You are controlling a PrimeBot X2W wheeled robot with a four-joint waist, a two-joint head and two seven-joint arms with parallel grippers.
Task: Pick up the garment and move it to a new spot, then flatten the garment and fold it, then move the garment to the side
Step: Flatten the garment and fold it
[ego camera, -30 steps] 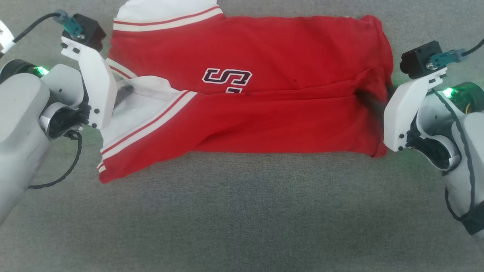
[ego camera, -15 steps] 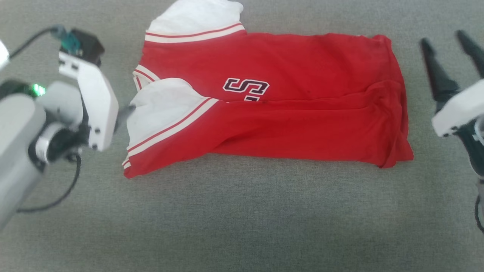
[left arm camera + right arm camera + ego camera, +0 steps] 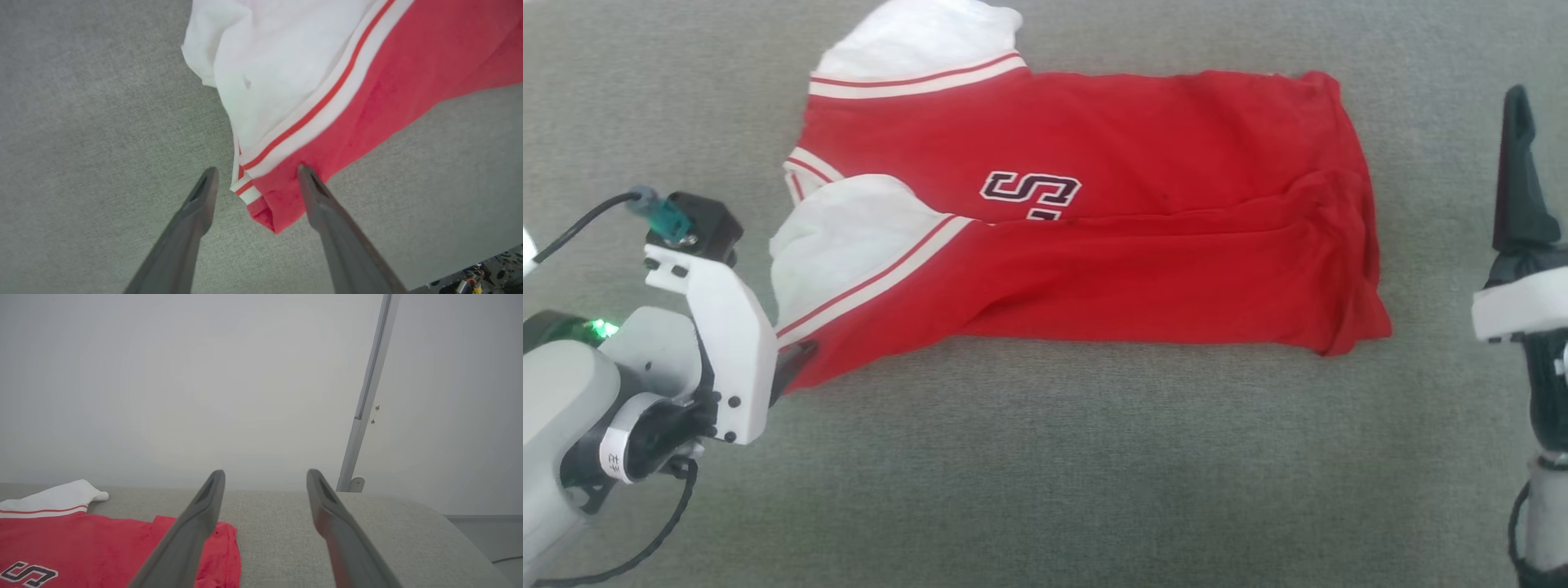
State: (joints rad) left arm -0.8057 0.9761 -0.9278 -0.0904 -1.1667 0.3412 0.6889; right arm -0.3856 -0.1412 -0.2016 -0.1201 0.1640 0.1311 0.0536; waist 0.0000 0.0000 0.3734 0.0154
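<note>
The garment [image 3: 1143, 212] is a red shirt with white striped sleeve ends, lying folded into a long band on the grey fabric surface [image 3: 1045, 474]. My left gripper [image 3: 794, 366] sits at the band's near left corner. In the left wrist view the left gripper [image 3: 257, 173] is open, and its fingers straddle the striped corner of the garment [image 3: 286, 81] without closing on it. My right gripper [image 3: 1521, 131] stands to the right of the garment, apart from it, pointing level. Seen from the right wrist, my right gripper [image 3: 265, 476] is open and empty, with the garment [image 3: 102, 547] low on the left.
A pale wall [image 3: 204, 375] rises behind the surface, with a slanted metal pole [image 3: 367, 396] fixed at its far right. The surface's right end rounds off [image 3: 461, 526] toward the floor. Bare grey fabric stretches in front of the garment.
Both grippers opened and let go of the garment's ends. The left one moved to the near left corner; the right one drew away to the right and turned level. The head camera also shifted.
</note>
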